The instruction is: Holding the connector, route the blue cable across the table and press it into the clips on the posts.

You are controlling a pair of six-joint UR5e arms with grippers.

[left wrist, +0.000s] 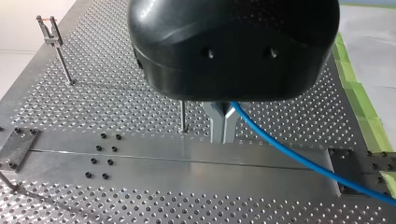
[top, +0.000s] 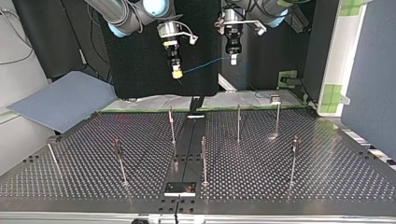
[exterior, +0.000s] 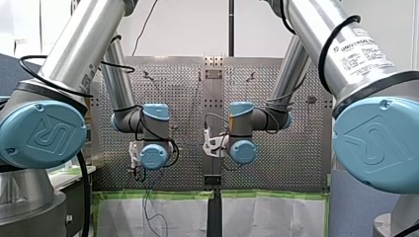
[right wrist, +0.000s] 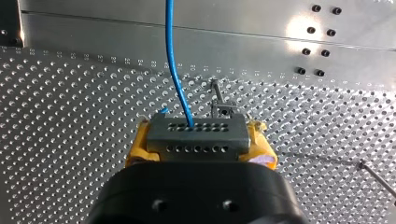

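In the right wrist view my right gripper (right wrist: 201, 145) is shut with its yellow pads on a grey connector (right wrist: 196, 128) that has rows of holes. The blue cable (right wrist: 175, 70) leaves the connector and runs ahead over the table. In the left wrist view my left gripper (left wrist: 223, 138) has its metal fingers shut on the blue cable (left wrist: 299, 161), which trails away to one side. In the top view both grippers hang high above the table's far edge, my right gripper (top: 176, 71) left of my left gripper (top: 233, 58). The cable (top: 205, 64) spans between them.
Several thin posts with clips stand on the perforated table (top: 327, 177), among them post (top: 172, 123), post (top: 238, 122) and post (top: 203, 158). A black plate (top: 180, 188) sits at the near edge. A blue-grey sheet (top: 60, 100) lies beyond the table at the top view's left.
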